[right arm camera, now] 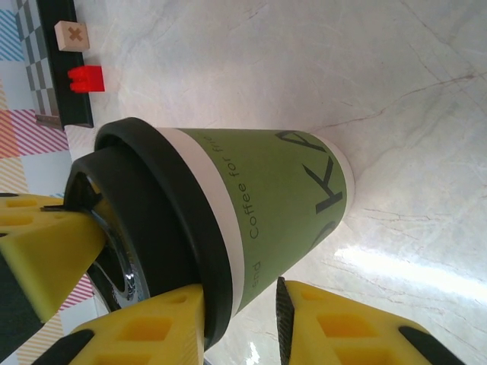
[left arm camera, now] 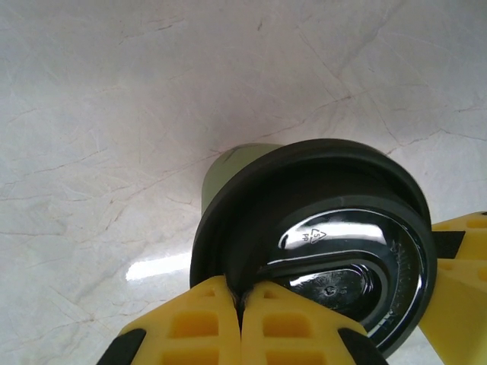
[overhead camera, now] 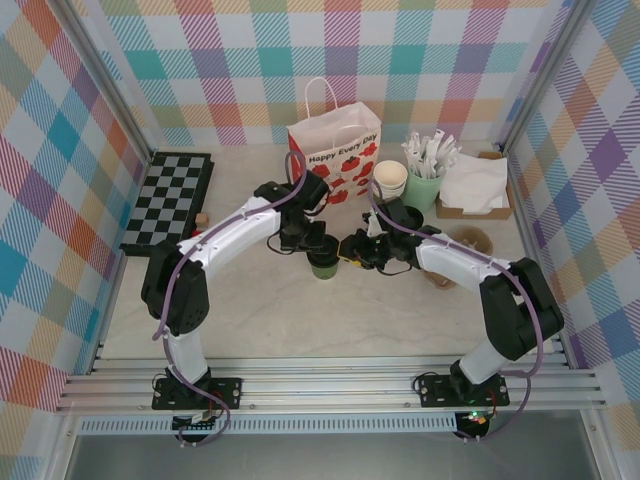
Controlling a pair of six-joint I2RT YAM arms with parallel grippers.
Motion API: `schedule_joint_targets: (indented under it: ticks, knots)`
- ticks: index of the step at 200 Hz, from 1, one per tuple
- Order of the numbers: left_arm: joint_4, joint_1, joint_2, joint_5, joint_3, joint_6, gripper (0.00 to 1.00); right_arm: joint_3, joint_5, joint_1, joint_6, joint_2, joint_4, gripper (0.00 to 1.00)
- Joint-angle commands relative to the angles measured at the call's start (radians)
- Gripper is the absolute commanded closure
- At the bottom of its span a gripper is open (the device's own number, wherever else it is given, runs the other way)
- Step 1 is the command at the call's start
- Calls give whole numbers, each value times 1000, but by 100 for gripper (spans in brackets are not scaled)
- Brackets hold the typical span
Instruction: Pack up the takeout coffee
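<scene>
Top external view: I am seeing the takeout coffee (overhead camera: pixel 323 264) standing upright on the desk (overhead camera: pixel 250 310), between my two pincers.
The left pincer (left arm camera: pixel 240 319) is sitting pressed together, its tips against the rim of the black lid (left arm camera: pixel 335 243). The right pincer (right arm camera: pixel 242 327) is sitting slightly open, its tips close to the edge of the lid. The paper wall is showing green, with a white band and dark lettering.

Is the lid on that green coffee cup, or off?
On. The black lid wraps snugly over the rim of the green cup in the right wrist view, and from the left wrist it covers the top.
</scene>
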State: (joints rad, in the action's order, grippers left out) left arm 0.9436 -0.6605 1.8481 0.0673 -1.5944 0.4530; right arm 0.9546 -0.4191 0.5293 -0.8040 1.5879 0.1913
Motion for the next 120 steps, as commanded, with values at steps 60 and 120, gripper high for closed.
schedule_joint_targets:
  ticks: [60,120]
  knots:
    - [105,-5,123,-10,-33,-134,100,-42,-13,-18,-12,0,66,61]
    - [212,-7,130,63,-322,-466,100,33,-245,-180,102,-80,88,49]
